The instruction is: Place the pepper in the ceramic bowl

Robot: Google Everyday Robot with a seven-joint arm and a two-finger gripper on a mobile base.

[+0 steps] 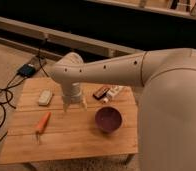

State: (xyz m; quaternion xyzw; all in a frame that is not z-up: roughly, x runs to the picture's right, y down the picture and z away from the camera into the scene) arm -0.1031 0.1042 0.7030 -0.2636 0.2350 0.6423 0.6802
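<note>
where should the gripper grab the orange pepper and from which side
Take the slim orange-red pepper at mid-length, straight down from above, jaws across its narrow width: it lies flat and slanted on the wooden table. The gripper hangs open over the table's middle, apart from the pepper.

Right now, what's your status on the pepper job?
End effector open, hovering above table centre. Pepper on table, ungrasped. Ceramic bowl empty, path looks unobstructed.

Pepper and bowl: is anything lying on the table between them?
No. In the camera view only bare table separates pepper and bowl; the gripper hangs just behind that stretch.
</note>
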